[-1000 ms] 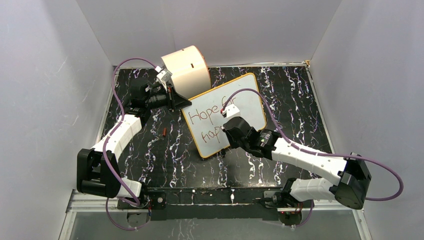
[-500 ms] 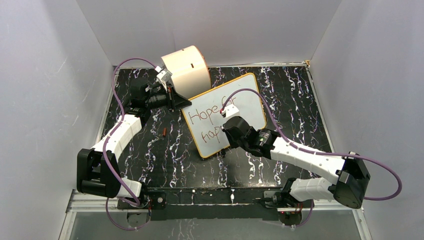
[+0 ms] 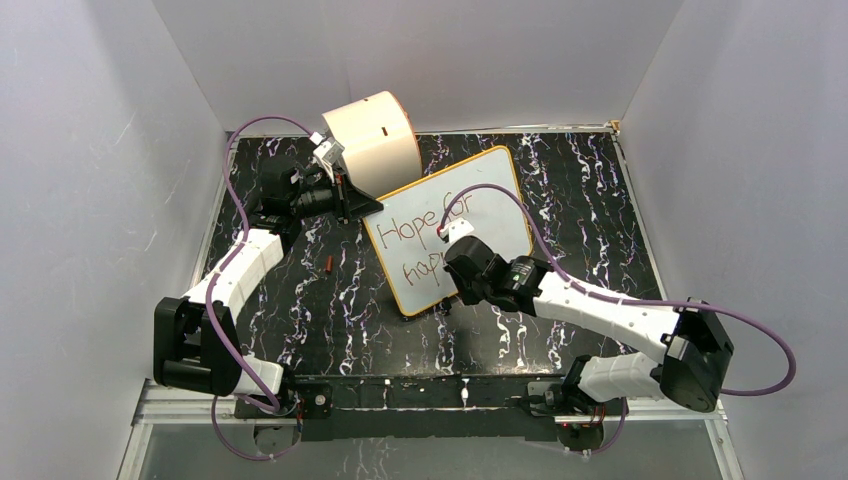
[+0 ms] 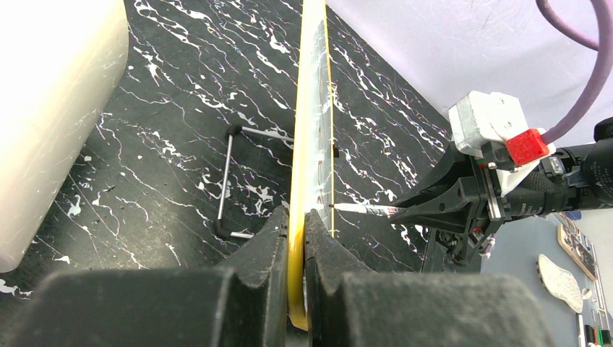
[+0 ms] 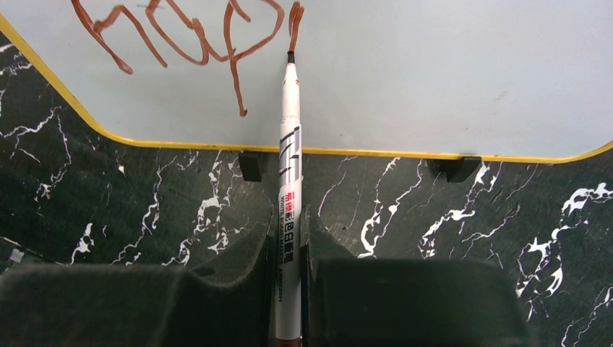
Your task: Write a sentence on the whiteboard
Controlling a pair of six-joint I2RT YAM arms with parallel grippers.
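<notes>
- Left jaws clenched on the whiteboard (image 4: 312, 108) rim, bracing it where it stands mid-desk (image 3: 330, 310)
- Right jaws grasp the marker (image 5: 289, 144), tip on the sentence (image 3: 418, 224) after "hap"
- Light, even tip pressure should give clean strokes

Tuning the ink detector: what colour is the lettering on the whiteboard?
Red-brown lettering on the glossy white whiteboard; it shows best in the right wrist view.

The middle of the surface (image 3: 590, 210) is blocked by the propped whiteboard (image 3: 495, 225); its far-left corner is crowded by a cream drum (image 3: 375, 140). Open room is found at the board's right.
</notes>
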